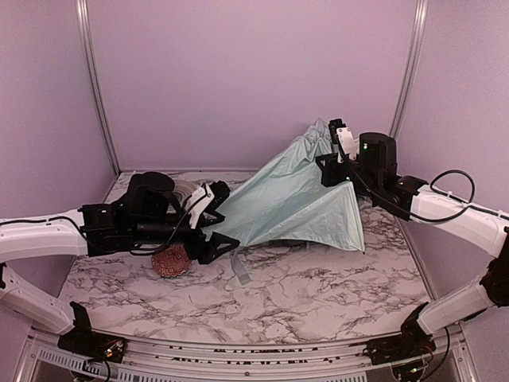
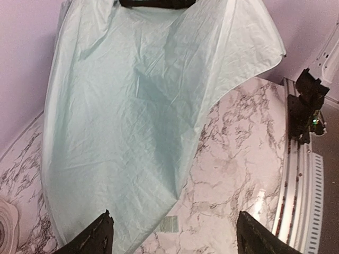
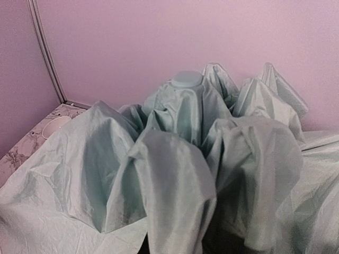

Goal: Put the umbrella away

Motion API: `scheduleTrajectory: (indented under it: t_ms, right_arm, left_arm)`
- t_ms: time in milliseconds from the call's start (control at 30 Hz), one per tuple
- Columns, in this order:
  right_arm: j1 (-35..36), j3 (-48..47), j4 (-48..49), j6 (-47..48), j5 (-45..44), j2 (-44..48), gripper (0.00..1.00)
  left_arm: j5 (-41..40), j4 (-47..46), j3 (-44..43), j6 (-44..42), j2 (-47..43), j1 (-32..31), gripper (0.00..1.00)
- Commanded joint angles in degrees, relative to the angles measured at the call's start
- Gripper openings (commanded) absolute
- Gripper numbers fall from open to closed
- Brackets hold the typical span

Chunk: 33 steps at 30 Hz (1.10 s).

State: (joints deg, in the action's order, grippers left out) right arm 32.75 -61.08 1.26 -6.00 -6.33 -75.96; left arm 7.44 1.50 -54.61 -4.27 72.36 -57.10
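Your left gripper is hovering nearest the lens, its 2 jaws standing wide apart on either side of the umbrella hem and clamping nothing. Across the worktop, your right gripper is holding the bunched end up. Its jaws are together, seemingly on the umbrella, though the contact itself is hidden.

By my reading you are gathering the canopy. Slide the left jaws further over the hem so they are catching several layers, not 1 thin edge, before squeezing. Hold the right arm steady so the fabric is pulling taut.

The umbrella is slanted, with its cap pointing up toward the back wall at the right. Its long axis is running down to the front left, where the hem is hanging above the worktop at the left jaws. Shaft and handle are hidden.
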Motion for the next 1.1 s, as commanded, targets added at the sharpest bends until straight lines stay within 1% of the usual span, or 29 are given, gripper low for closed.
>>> scheduleTrajectory:
  t_ms: [0, 67, 133, 300, 367, 500, 567, 600, 667, 733, 800, 900, 1033, 1067]
  right_arm:
    - [-0.3, -3.2, 5.6, 0.7, 1.4, 1.2, 0.0]
    - [-0.3, -2.6, 6.4, 1.7, 3.0, 1.6, 0.0]
    - [-0.3, -2.2, 7.3, 2.5, 4.4, 1.8, 0.0]
    - [-0.3, -2.6, 7.0, 2.8, 5.4, 1.5, 0.0]
    - [-0.3, -2.9, 6.8, 2.7, 5.4, 1.3, 0.0]
    - [-0.3, -2.6, 7.2, 2.9, 5.2, 1.2, 0.0]
    - [-0.4, -2.8, 7.2, 3.0, 5.2, 0.9, 0.0]
    - [-0.3, -3.0, 7.2, 3.0, 5.2, 0.7, 0.0]
    - [-0.3, -3.2, 7.2, 3.0, 5.3, 0.5, 0.0]
    - [-0.4, -3.4, 7.4, 2.9, 5.3, 0.3, 0.0]
    - [-0.4, -3.4, 7.5, 2.8, 5.3, 0.2, 0.0]
    - [-0.4, -3.5, 7.5, 2.8, 5.3, 0.1, 0.0]
    - [-0.3, -3.5, 7.6, 2.9, 5.7, 0.4, 0.0]
    - [-0.3, -3.6, 7.5, 2.9, 5.8, 0.4, 0.0]
  left_arm:
    - [-12.8, -5.9, 5.4, -2.6, -1.7, 0.1, 0.82]
    - [-12.8, -9.9, 8.0, -2.9, -3.9, 1.4, 0.84]
    - [-9.6, -11.6, 9.2, -2.7, -6.0, 3.4, 0.84]
    - [-0.8, -9.0, 8.3, -3.7, -7.6, 7.3, 0.84]
    - [1.7, -5.7, 7.4, -3.7, -7.5, 7.8, 0.82]
    - [13.5, -4.1, 5.9, -3.5, -8.5, 7.9, 0.77]
    - [17.4, -4.3, 5.0, -2.6, -9.2, 7.9, 0.75]
    - [17.3, -4.3, 4.4, -2.1, -9.6, 7.9, 0.74]
    - [12.8, -4.7, 4.3, -1.0, -10.4, 7.9, 0.76]
    - [7.8, -4.8, 5.4, -1.4, -10.6, 7.9, 0.85]
    - [8.3, -3.1, 5.6, -2.0, -9.5, 7.9, 0.89]
    - [10.5, -2.0, 5.0, -0.9, -6.7, 7.7, 0.88]
    - [1.6, -2.7, 6.2, -1.0, -5.3, 7.7, 0.81]
    - [1.0, -3.0, 6.6, -1.7, -5.2, 7.7, 0.79]
